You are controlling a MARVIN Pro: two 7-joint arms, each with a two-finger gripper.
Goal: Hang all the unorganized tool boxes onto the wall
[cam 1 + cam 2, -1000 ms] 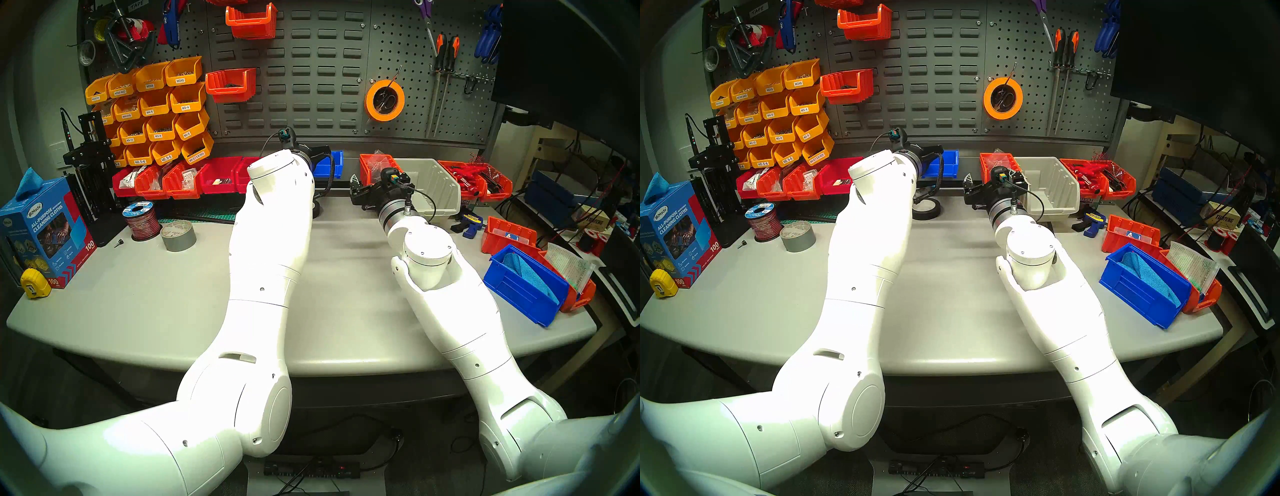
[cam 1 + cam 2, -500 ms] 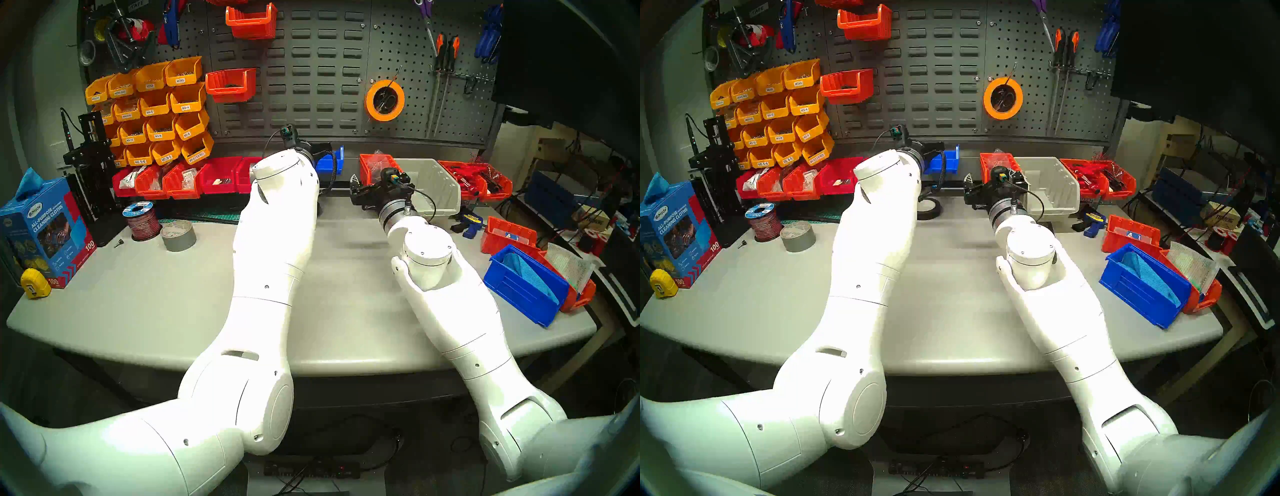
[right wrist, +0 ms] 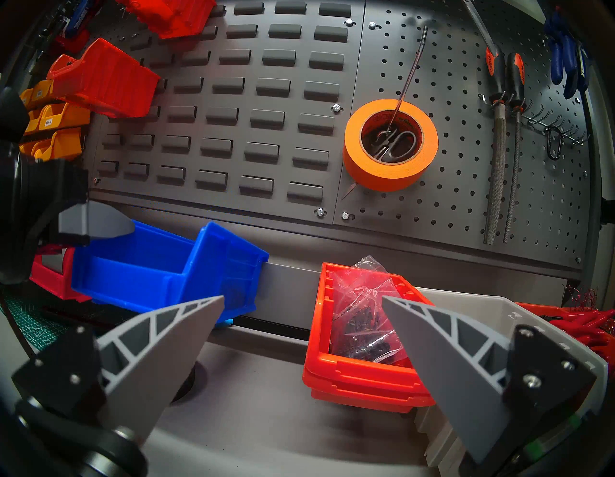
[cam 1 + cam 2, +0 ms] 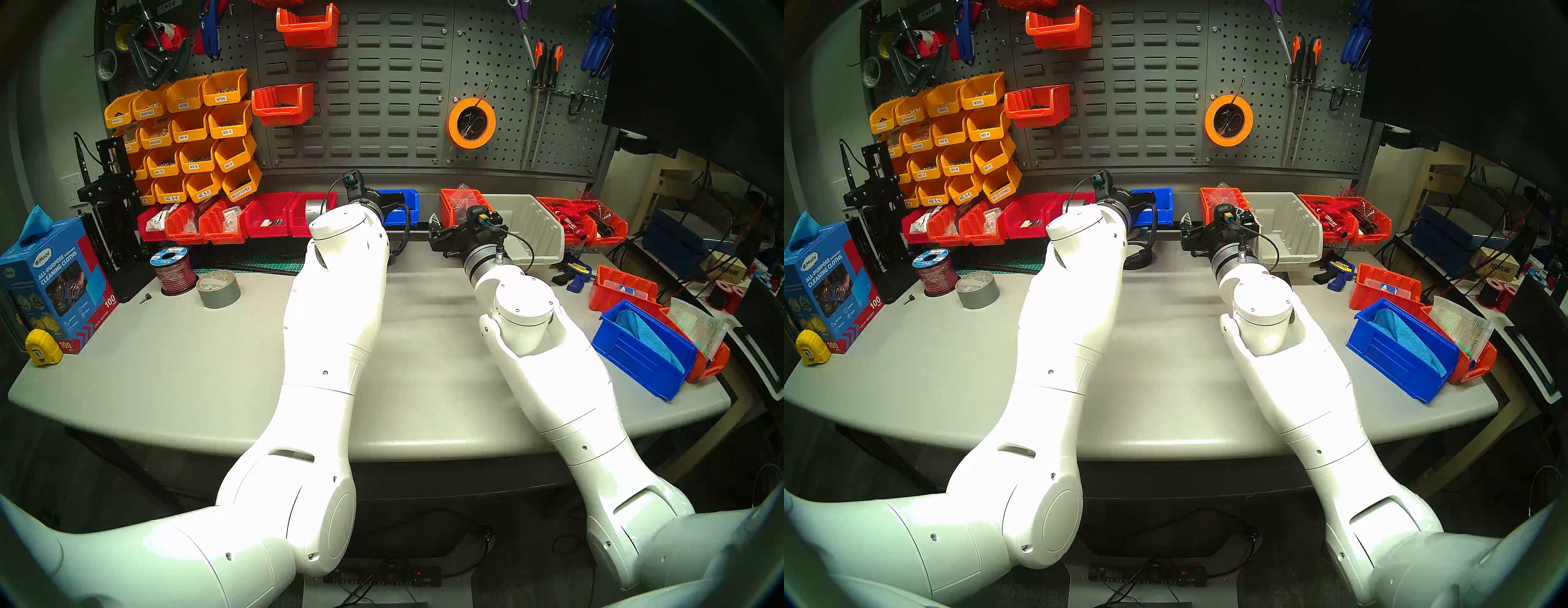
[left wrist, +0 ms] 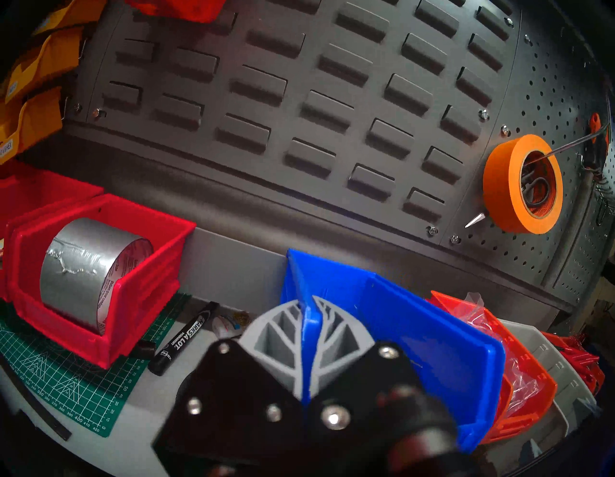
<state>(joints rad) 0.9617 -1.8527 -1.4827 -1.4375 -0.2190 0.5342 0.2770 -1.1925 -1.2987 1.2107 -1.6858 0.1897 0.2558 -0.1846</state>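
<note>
The pale grey table (image 4: pixel 178 382) is bare up front, clutter crowding its back edge. Past mid-table the right pincer (image 3: pixel 303 336) hangs spread and empty. Further back the left pincer (image 5: pixel 307 324) is pinching the left side wall of a small blue bin (image 5: pixel 416 336), which sits low against the wall's bottom rail. The hanging step is underway: next, I judge, lower it a little to seat it on the rail, then let go. A red bin with silver tape (image 5: pixel 100 266) and an orange bin with a bag (image 3: pixel 352 333) flank it closely.
</note>
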